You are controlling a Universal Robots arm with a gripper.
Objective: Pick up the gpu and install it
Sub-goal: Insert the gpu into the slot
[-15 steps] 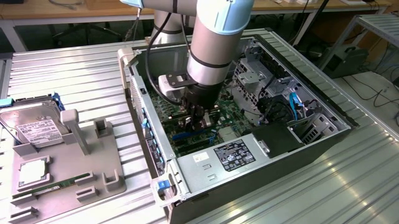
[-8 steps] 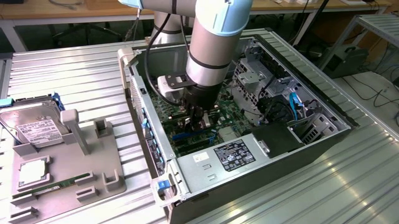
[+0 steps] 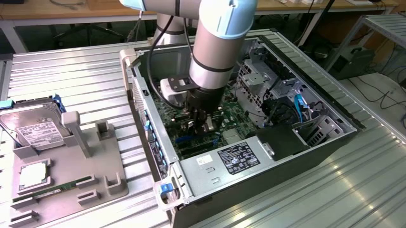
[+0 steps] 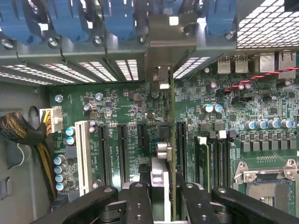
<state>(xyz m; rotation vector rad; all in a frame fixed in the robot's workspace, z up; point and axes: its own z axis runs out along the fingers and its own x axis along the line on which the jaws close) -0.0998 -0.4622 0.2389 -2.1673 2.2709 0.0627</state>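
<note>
**gpu point(image 4: 172, 154) being held on edge inside the open case**

The jaws are standing partly closed and clamping the gpu from both sides. Their black fingers point(image 4: 140, 200) are pressing against the card's two faces. In the wrist view the card is showing edge-on as a thin line, standing over the expansion slots of the green motherboard point(image 4: 117, 102) and running just beside a long black slot. Whether its edge is sitting down in that slot cannot be told. Its silver bracket point(image 4: 161, 44) is lying against the case's rear slot openings, between the blue clips point(image 4: 117, 18).

In the exterior view the arm point(image 3: 216, 42) is reaching straight down into the computer case point(image 3: 161, 61), which is lying open on the slatted metal surface point(image 3: 63, 71). The power supply point(image 3: 235, 159) is sitting at about five o'clock from the jaws.

A grey holder tray point(image 3: 95, 175) is resting on the surface at about eight o'clock from the case, well apart from the arm. It is carrying a silver hard drive point(image 3: 35, 126) and a narrow green memory stick point(image 3: 60, 189).
</note>
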